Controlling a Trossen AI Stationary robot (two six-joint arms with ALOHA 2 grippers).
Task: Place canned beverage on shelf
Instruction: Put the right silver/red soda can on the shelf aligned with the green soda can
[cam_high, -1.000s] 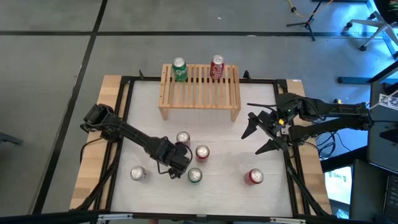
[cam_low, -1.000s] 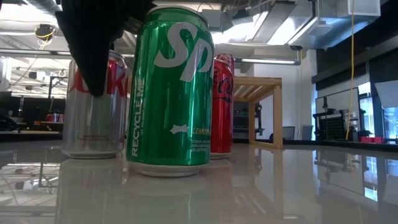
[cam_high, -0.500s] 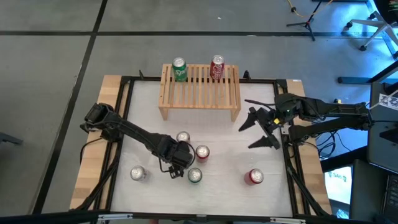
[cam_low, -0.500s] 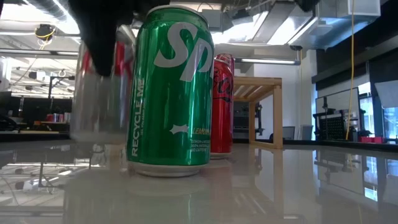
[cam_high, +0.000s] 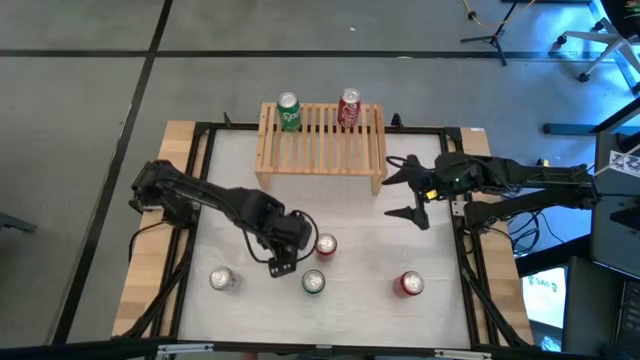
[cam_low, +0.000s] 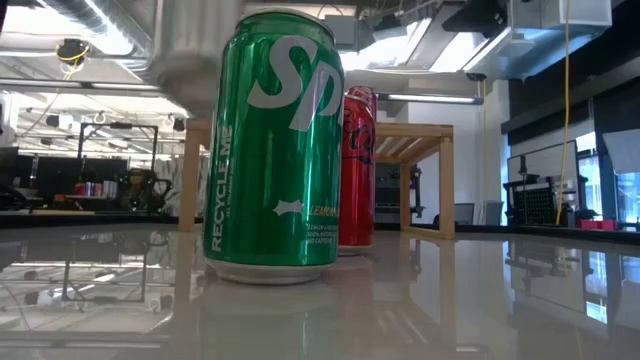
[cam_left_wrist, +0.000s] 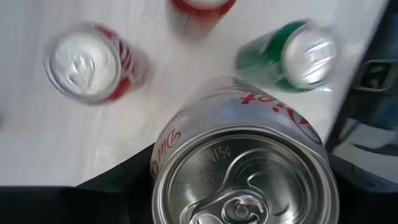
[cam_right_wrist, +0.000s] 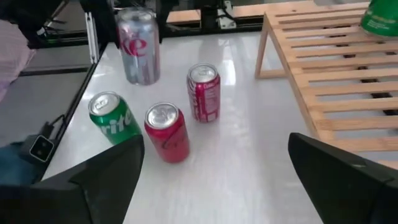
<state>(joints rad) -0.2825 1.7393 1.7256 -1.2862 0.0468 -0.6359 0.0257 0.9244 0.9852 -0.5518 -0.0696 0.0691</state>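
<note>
**Silver can lifted off the table in the left gripper**

The silver can (cam_right_wrist: 138, 45) hangs clear of the white table (cam_high: 360, 235), near its middle and left of centre, its base showing at the top of the low view. The table is glossy, edged by a dark frame; grey floor lies around it, and an open workshop shows beyond.

The shelf (cam_high: 322, 150) stands at the far edge with a green can (cam_high: 289, 112) and a red can (cam_high: 349, 108) on top. On the table a red can (cam_high: 326, 245) stands just right of the lifted can, a green can (cam_high: 313, 283) nearer, another can (cam_high: 221, 279) at near left and a red can (cam_high: 408, 285) at near right.

The left gripper (cam_high: 283, 240) grips the silver can. The right gripper (cam_high: 408, 187), jaws spread wide and holding nothing, hovers just right of the shelf.
</note>
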